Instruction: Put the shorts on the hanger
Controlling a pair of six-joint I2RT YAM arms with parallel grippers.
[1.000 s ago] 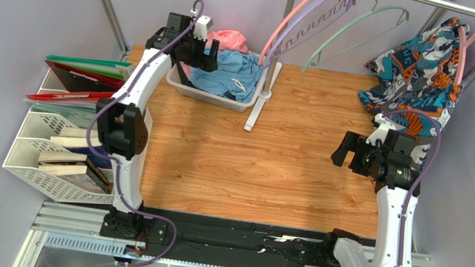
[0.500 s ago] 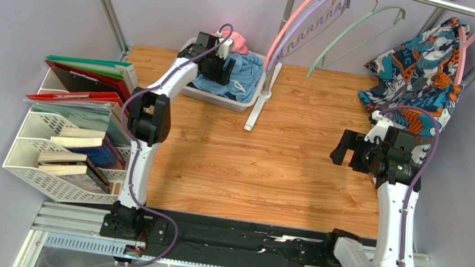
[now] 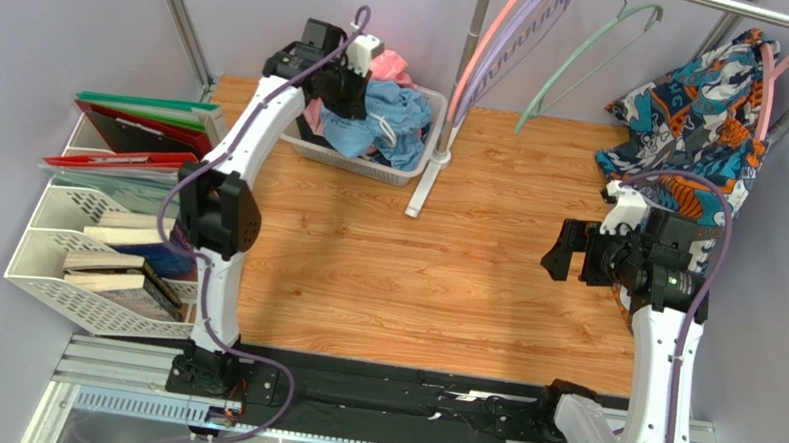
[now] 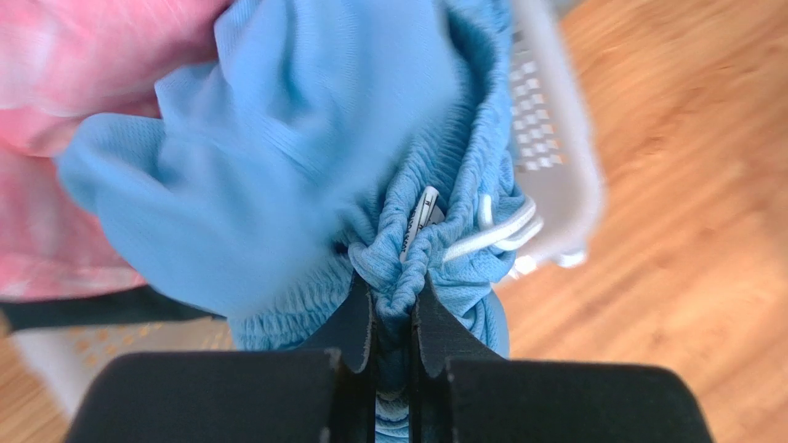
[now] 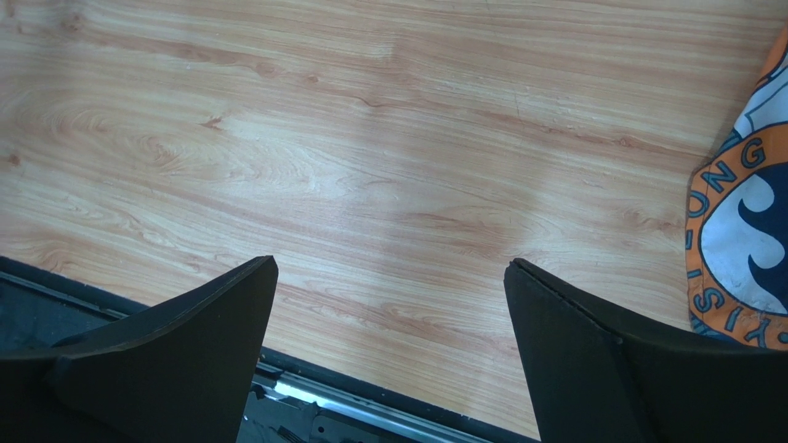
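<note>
The left pincer (image 4: 393, 309) is clamped on the shorts (image 4: 305, 138) over the basket (image 3: 361, 163); the right pincer (image 5: 390, 268) is held open.

Right wrist view, right edge: patterned garment (image 5: 740, 221) has an orange band with capitals. "ONG" is legible in its upper part; lower down "S", "I" and "Y" are legible before the band is cut off.
Left wrist view, centre: white tag (image 4: 421, 214) in the waistband of the shorts (image 4: 305, 138), print too small to read.
Top view: nothing legible.
</note>
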